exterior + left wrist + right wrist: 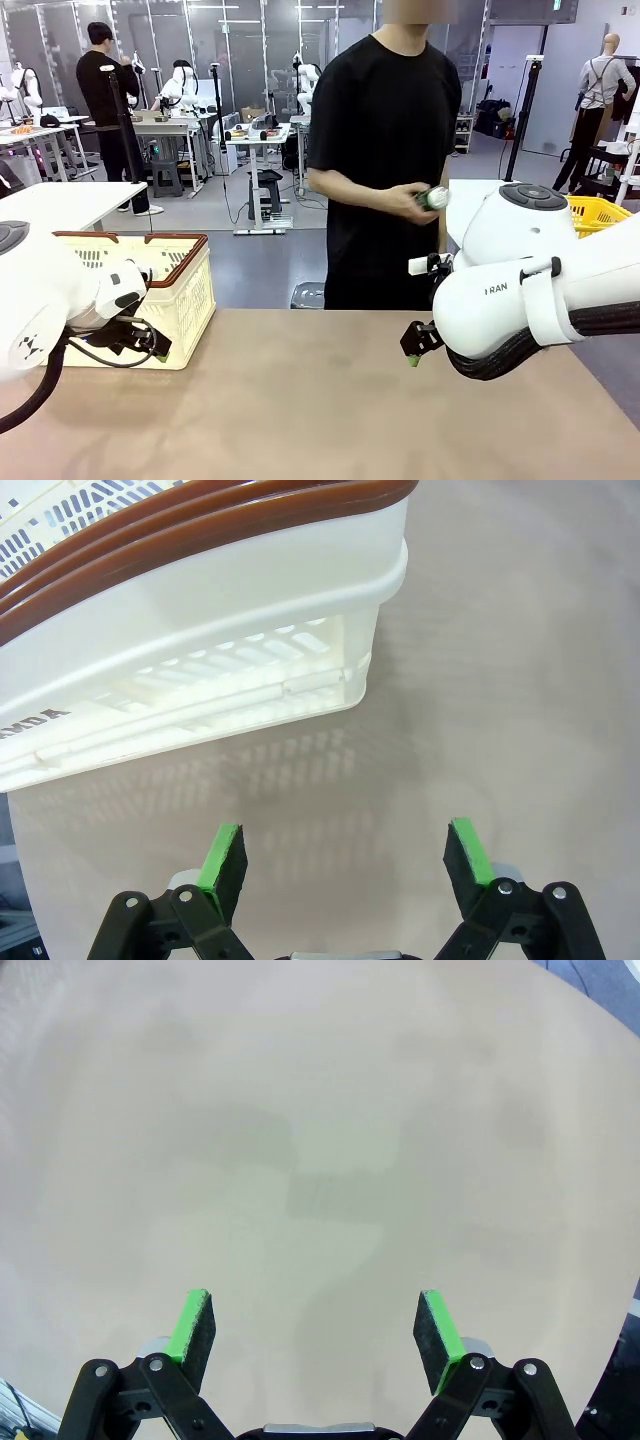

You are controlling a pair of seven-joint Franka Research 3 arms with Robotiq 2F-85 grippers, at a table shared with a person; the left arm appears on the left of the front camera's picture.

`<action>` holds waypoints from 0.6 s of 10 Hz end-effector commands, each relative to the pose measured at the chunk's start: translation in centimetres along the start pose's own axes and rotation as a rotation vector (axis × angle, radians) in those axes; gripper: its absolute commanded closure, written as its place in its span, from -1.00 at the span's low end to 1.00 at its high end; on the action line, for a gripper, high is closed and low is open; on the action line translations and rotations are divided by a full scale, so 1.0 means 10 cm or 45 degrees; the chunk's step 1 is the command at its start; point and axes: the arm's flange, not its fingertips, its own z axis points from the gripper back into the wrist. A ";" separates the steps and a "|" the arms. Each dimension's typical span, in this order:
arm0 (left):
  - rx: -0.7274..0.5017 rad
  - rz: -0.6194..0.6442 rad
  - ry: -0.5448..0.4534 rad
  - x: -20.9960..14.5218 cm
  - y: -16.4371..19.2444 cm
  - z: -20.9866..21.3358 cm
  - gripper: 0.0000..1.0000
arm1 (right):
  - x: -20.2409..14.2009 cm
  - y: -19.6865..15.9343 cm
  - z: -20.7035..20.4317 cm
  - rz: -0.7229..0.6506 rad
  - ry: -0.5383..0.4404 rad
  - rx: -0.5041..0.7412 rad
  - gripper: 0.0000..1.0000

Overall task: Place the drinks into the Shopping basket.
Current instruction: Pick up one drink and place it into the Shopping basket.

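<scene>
A person at the far side of the counter [320, 410] grips a green drink can [434, 197] in one hand [405, 205] at waist height (well above the surface, apart from both arms). The right pincer [317, 1325] hangs spread wide over bare counter, lower than the can and on the robot's side of it. The left pincer [345, 860], likewise spread and pinching nothing, sits just beside the slotted wall of the cream Shopping basket [200, 630] at the counter's left.
</scene>
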 end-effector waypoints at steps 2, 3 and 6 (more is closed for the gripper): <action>-0.002 -0.002 0.002 -0.01 -0.01 -0.01 -1.00 | 0.00 0.00 0.00 0.004 -0.001 -0.002 -1.00; -0.002 -0.002 0.002 -0.01 -0.01 -0.01 -1.00 | 0.00 0.00 0.00 0.004 -0.001 -0.002 -1.00; -0.002 -0.002 0.002 -0.01 -0.01 -0.01 -1.00 | 0.00 0.00 0.00 0.004 -0.001 -0.002 -1.00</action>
